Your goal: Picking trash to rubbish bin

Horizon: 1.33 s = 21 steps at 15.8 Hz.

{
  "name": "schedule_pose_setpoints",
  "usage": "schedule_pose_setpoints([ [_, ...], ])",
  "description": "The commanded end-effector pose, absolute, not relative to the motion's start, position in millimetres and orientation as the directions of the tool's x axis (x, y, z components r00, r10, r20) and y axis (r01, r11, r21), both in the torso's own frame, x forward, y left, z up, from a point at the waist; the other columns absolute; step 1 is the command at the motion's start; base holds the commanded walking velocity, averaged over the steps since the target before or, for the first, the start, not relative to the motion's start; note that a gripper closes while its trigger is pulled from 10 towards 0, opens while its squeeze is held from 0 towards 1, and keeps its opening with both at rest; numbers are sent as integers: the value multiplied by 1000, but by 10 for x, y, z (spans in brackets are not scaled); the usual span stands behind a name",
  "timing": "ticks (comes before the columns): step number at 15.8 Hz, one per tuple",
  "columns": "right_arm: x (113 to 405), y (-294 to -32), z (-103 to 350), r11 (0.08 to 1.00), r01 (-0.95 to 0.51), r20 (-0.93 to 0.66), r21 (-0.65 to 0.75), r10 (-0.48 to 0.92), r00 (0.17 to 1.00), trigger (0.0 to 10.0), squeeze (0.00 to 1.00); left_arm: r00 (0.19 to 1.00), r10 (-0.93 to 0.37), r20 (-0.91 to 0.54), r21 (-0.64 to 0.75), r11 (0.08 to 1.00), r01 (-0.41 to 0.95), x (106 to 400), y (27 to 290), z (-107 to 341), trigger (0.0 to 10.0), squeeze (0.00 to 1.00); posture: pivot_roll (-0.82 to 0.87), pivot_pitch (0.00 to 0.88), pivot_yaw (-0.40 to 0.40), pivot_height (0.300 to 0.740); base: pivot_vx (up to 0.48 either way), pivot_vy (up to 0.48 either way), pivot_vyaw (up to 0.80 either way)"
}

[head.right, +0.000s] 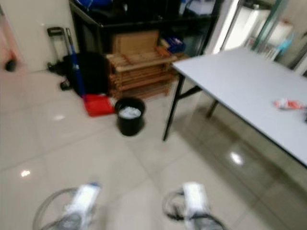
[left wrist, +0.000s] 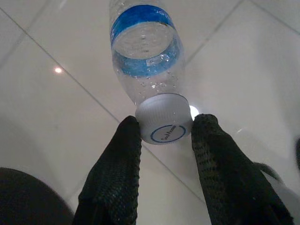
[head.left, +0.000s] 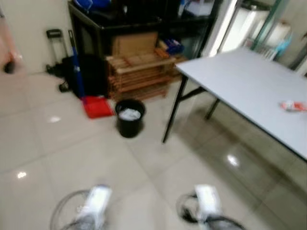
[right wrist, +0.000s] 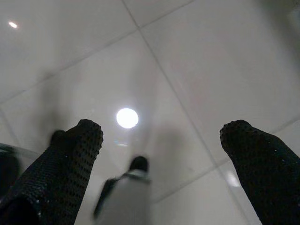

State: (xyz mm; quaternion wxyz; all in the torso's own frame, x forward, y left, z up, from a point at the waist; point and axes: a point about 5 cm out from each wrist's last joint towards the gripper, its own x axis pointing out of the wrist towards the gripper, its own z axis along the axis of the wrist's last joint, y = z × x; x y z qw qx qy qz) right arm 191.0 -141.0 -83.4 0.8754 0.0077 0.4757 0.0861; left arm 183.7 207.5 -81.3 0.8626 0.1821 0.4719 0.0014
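My left gripper (left wrist: 164, 127) is shut on the white cap of a clear plastic bottle (left wrist: 146, 56) with a blue label, held over the tiled floor. In the right wrist view my right gripper (right wrist: 161, 133) stands open with nothing between its fingers. A black rubbish bin (head.left: 130, 117) with white trash inside stands on the floor ahead, near the leg of a grey table (head.left: 240, 81). A red and white wrapper (head.left: 293, 106) lies on the table at the right. Both wrists (head.left: 96, 201) (head.left: 207, 201) hang low at the front of the eye views.
A wooden rack (head.left: 139, 72) and a dark shelf unit (head.left: 124, 24) stand behind the bin. A red dustpan (head.left: 97, 106) and a blue-handled broom (head.left: 74, 62) lean to the left of them. Open tiled floor (head.left: 72, 153) lies between me and the bin.
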Motion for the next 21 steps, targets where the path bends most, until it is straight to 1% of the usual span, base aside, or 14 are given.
schedule_pose_setpoints([
  [1,1908,-1615,-830,992,-118,-837,49,105,537,10000,0,576,123,-808,286,937,201,1909,1895,-804,10000,0,-52,0,-106,740,416,0,0],
  [21,1871,-1564,-849,991,-113,-836,67,117,536,10000,0,556,124,-822,293,929,227,1838,1949,-832,10000,0,-40,0,-89,740,403,0,0],
])
